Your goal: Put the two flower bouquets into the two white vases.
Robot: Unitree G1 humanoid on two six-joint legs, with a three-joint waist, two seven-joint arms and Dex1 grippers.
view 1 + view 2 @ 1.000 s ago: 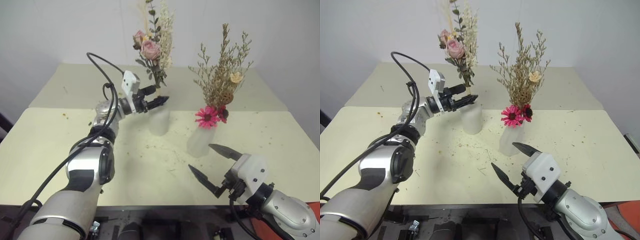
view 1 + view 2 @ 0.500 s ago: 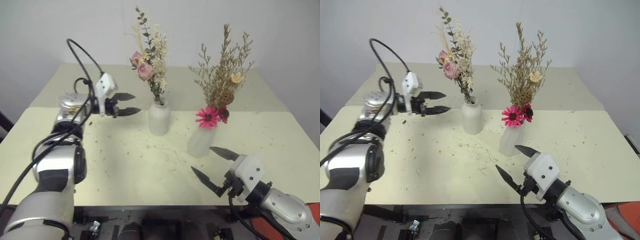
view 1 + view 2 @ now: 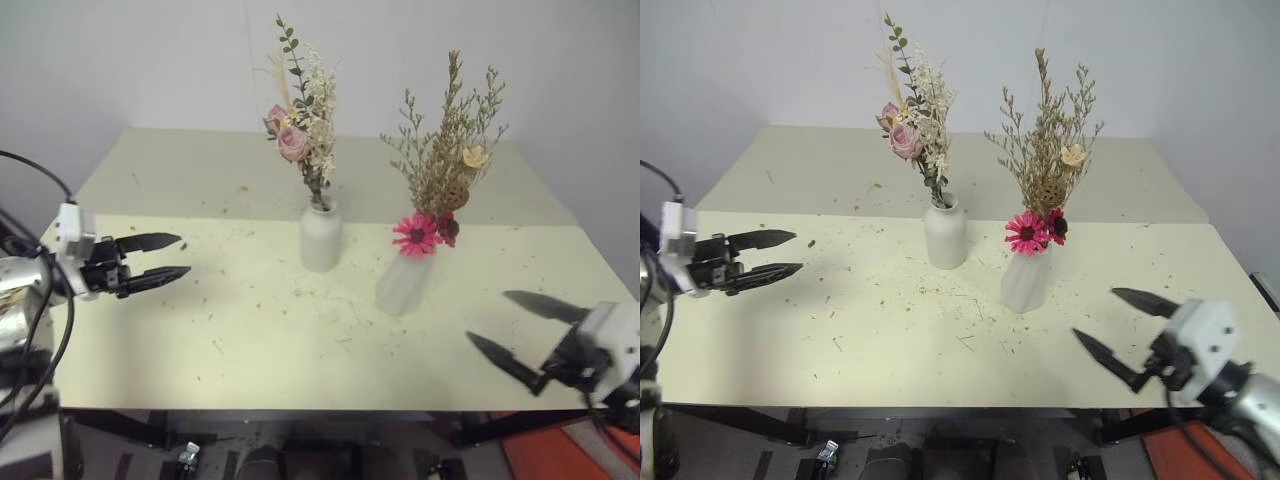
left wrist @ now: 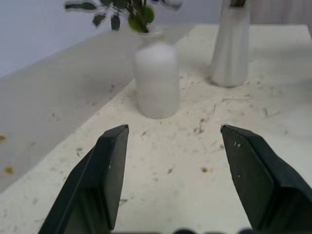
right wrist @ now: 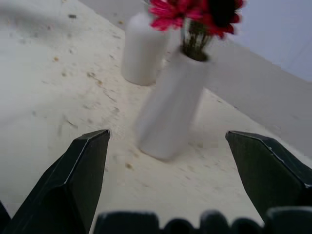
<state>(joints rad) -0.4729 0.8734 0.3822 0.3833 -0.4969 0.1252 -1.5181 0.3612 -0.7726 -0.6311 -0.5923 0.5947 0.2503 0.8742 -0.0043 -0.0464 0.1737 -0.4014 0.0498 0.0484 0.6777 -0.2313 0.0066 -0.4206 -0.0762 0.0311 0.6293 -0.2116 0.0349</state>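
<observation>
With the rose bouquet [image 3: 302,120] seated in the bottle vase [image 3: 320,238] and the daisy bouquet [image 3: 440,170] in the leaning cone vase [image 3: 402,284] mid-bench, both empty, open tools, left tool [image 3: 152,259] and right tool [image 3: 520,332], are best kept clear near the side edges so nothing is tipped

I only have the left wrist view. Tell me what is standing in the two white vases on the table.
Observer: The bottle-shaped vase holds the pink rose bouquet, standing upright.
Operator: Now the other vase.
Observer: The taller tapered vase leans a little and holds the magenta daisy bouquet with tan dried sprigs.
Operator: Report the right gripper.
Observer: The right gripper is open and empty, out near the table's right front corner, apart from both vases.
Operator: And my left gripper.
Observer: The left gripper is open and empty, at the table's left edge, well clear of the bottle-shaped vase.
</observation>
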